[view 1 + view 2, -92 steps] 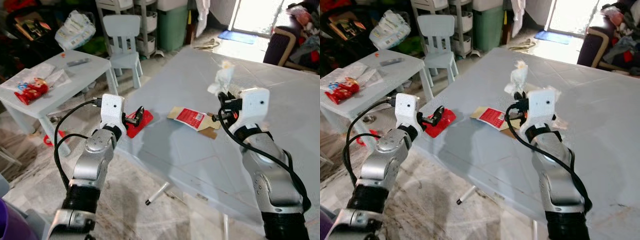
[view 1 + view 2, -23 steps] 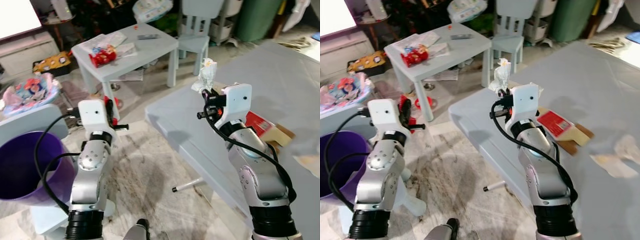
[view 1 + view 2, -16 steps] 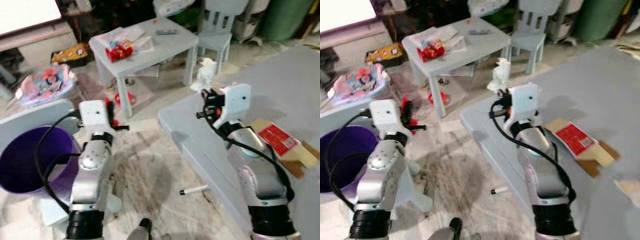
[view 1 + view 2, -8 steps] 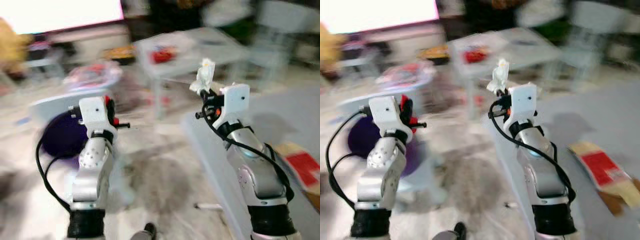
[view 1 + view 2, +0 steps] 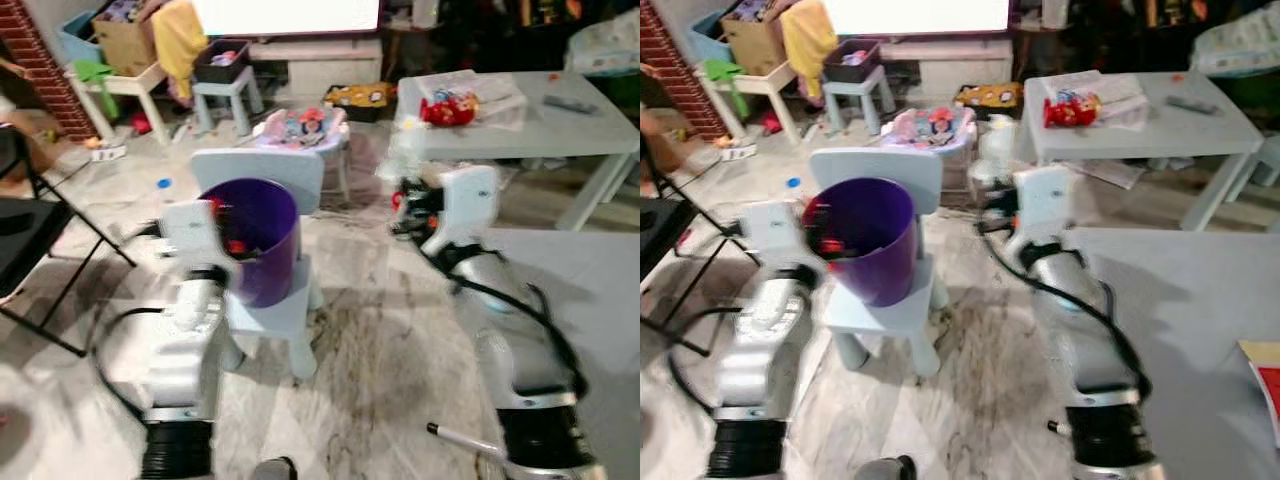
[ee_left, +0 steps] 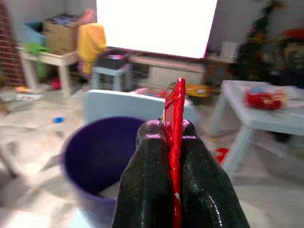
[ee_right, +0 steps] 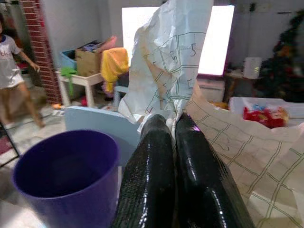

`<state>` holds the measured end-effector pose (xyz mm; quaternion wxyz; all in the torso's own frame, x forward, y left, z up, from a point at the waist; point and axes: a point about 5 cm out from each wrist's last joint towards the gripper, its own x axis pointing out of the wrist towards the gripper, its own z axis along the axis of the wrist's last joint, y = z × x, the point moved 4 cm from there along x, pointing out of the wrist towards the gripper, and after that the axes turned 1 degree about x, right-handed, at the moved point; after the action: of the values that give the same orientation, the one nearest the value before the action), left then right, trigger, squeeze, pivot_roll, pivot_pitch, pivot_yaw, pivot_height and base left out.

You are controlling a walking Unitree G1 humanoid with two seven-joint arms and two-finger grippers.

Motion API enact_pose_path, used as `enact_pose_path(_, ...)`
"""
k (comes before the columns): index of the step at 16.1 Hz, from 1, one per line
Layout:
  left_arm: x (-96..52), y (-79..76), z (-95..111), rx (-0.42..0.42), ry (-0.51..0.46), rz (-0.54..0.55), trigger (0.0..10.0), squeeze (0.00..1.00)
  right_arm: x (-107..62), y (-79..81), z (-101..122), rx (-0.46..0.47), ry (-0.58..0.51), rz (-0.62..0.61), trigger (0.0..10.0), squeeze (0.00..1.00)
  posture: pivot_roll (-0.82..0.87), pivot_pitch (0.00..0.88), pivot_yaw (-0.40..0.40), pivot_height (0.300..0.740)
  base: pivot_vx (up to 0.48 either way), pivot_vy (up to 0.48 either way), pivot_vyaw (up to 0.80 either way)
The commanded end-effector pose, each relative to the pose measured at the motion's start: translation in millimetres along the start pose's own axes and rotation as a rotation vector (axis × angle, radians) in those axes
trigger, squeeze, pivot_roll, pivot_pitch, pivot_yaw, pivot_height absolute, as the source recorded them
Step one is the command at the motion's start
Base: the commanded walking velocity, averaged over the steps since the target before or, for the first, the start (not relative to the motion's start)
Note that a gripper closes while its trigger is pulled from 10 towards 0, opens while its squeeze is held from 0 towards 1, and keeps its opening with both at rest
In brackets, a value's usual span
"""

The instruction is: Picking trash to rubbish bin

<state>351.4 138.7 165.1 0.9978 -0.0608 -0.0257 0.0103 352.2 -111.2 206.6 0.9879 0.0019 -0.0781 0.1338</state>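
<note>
A purple bin (image 5: 252, 238) stands on a small pale blue chair (image 5: 270, 315) in the middle of the floor. My left gripper (image 6: 173, 126) is shut on a thin red wrapper (image 6: 175, 107) and sits right at the bin's near left rim (image 5: 820, 232). To the right of the bin and a little apart from it, my right gripper (image 7: 170, 118) is shut on a crumpled white paper (image 7: 173, 61). In the eye views that paper (image 5: 996, 148) is a pale blur above the right gripper (image 5: 405, 198).
A small white table (image 5: 520, 125) with a red packet (image 5: 452, 108) stands behind on the right. The big grey table (image 5: 1200, 300) fills the right foreground. A black folding chair (image 5: 30, 230) is at left. A person (image 7: 10, 57) stands far off. A leg of the grey table stands on the floor.
The camera has swung left, so the purple bin on its chair now sits between my arms. Both grippers keep their hold; the left one has come up to the bin's rim.
</note>
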Motion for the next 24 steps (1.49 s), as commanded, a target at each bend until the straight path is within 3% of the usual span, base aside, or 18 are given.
enact_pose_path(1,1.4,4.3,3.6,0.001,-0.006,0.010,0.0,0.00,-0.1,2.0,1.1,0.013,-0.008,0.007,0.0,0.00,0.06,0.094,-0.005,0.740,0.000,0.000,0.00)
enact_pose_path(6,2.8,2.6,2.1,-0.021,0.001,0.006,0.0,0.00,1.2,1.5,2.8,0.010,-0.013,0.010,0.0,0.00,0.05,0.087,-0.009,0.740,0.000,0.000,0.00)
enact_pose_path(24,4.3,1.9,-0.2,-0.026,0.007,0.003,0.0,0.00,-0.1,0.6,2.6,0.005,-0.011,0.011,0.0,0.00,0.05,0.085,-0.012,0.740,0.000,0.340,0.00)
